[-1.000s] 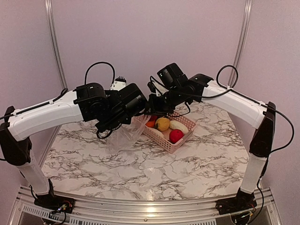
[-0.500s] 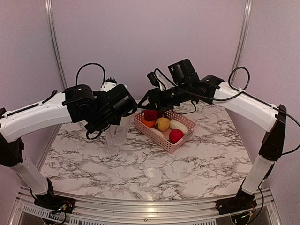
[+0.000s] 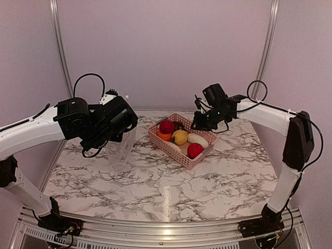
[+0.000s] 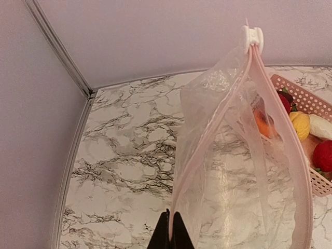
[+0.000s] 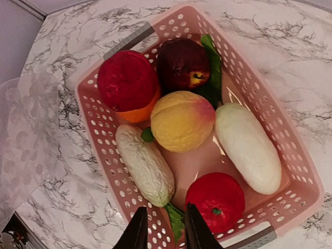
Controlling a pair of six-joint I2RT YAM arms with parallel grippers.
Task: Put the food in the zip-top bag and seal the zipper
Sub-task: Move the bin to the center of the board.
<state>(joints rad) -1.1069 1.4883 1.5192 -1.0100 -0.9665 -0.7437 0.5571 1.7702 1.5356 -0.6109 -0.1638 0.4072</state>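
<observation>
Left arm stretched forward, wrist raised: my left fingers point(image 4: 170, 236) pinched tight on the zip-top bag point(image 4: 228, 171) at its mouth edge, bag hanging left of the basket point(image 5: 298, 171). Right arm reaches inward, wrist tipped down: my right fingers point(image 5: 165, 218) slightly parted, empty, above the food point(image 5: 181, 120) in the basket.

The left arm point(image 3: 31, 132) and right arm point(image 3: 264, 114) are white shells with black joints (looping black cables point(image 3: 87, 74)).

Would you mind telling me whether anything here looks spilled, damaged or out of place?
Nothing stands out. All the food sits inside the pink basket, and the zip-top bag hangs from the left gripper with no tear visible.
</observation>
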